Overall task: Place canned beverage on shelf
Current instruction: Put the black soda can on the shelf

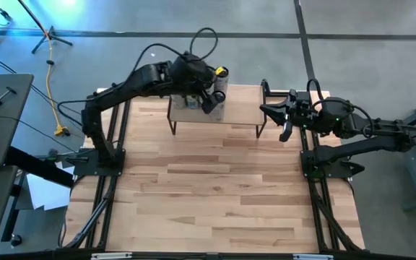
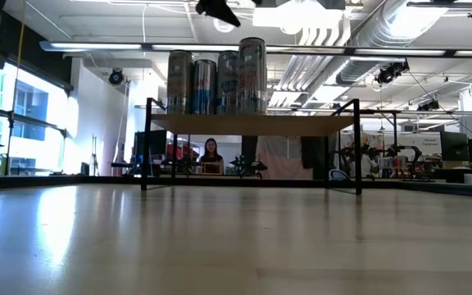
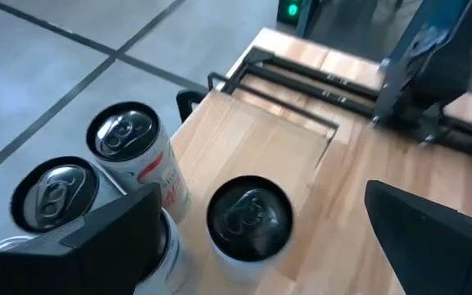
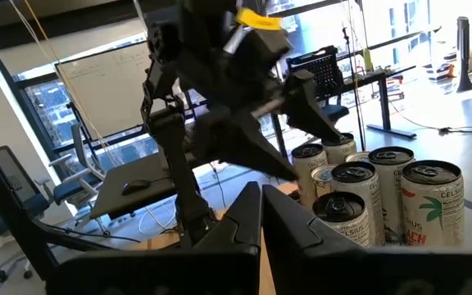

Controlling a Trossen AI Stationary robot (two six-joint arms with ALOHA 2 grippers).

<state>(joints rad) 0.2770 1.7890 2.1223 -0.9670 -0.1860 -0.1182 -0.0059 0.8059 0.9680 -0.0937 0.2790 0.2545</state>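
Note:
The shelf [image 1: 240, 112] stands at the table's far edge, a light-wood board on black legs [image 2: 252, 124]. Several cans stand upright on its left part [image 2: 215, 78]. The rightmost, a black-topped can [image 3: 248, 217], stands alone beside the others [image 2: 252, 74]. My left gripper [image 1: 211, 101] is open above this can, one finger on either side and clear of its top [image 3: 265, 238]. It shows at the top of the low view [image 2: 215, 10]. My right gripper [image 1: 282, 124] is shut and empty off the shelf's right end [image 4: 260, 217].
The other cans [image 3: 125, 135] [image 3: 56, 192] stand close to my left gripper's one finger. The shelf's right part [image 3: 269, 139] is bare board. The big tabletop [image 1: 215, 188] spreads in front of the shelf. A person [image 2: 211, 152] shows in the room behind.

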